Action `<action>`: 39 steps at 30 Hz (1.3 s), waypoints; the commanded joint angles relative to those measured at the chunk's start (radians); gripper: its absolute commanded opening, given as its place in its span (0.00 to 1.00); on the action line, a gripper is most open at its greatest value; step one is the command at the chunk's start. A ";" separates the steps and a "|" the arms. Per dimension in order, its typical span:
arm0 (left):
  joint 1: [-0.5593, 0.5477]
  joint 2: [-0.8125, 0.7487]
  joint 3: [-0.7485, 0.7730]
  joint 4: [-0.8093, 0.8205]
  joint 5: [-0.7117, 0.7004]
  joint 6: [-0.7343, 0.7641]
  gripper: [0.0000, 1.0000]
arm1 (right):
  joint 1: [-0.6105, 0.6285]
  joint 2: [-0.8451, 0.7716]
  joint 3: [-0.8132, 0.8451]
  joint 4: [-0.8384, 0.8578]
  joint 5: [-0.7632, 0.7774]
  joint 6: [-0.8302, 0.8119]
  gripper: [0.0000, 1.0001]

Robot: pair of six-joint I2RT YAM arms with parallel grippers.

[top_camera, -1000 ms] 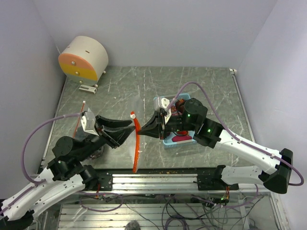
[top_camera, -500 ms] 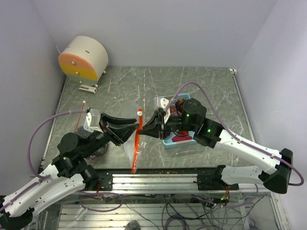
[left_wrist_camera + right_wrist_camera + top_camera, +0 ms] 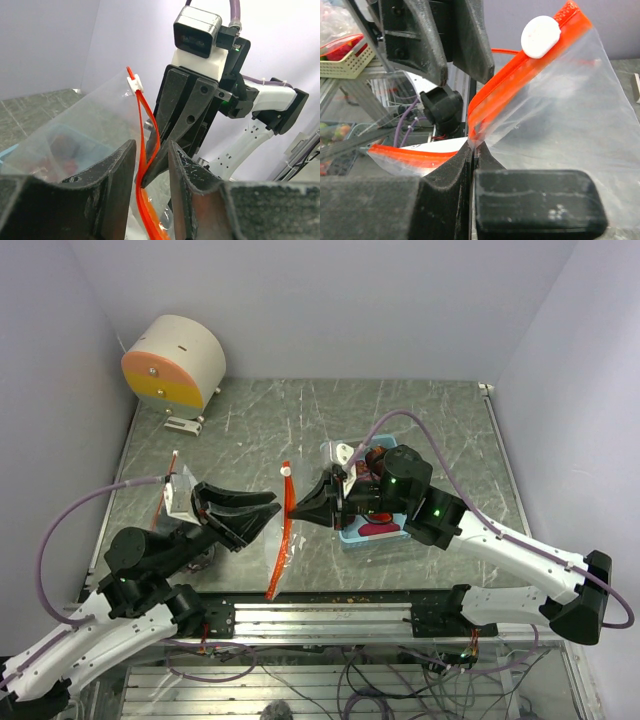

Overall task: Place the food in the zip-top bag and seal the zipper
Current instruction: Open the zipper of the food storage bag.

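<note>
Now the left gripper has backed off a little toward the left edge. Half a second ago its tips met the zipper; at present they sit just short of it, jaws parted narrowly and holding nothing. The right gripper stays clamped on the zipper partway along. It holds the bag on edge in mid-counter, with the white slider at the far end and the other end drooping toward the near edge. That near end has swung slightly left. The food lies in the tray beneath the right arm, right of centre, and none is in the bag. My reading is that the left's try at the zipper did not hold. The mouth is therefore not spread, and loading likely waits on a fresh grip.
</note>
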 commanded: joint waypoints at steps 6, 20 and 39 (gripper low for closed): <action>-0.001 0.034 0.015 0.003 0.016 0.006 0.41 | -0.004 -0.011 -0.001 0.076 -0.167 0.012 0.00; -0.001 0.050 0.018 0.023 0.023 -0.004 0.41 | -0.003 0.028 0.014 0.062 -0.142 0.016 0.00; 0.000 0.156 0.031 0.037 0.085 0.001 0.22 | -0.003 0.017 0.022 0.050 -0.151 0.007 0.00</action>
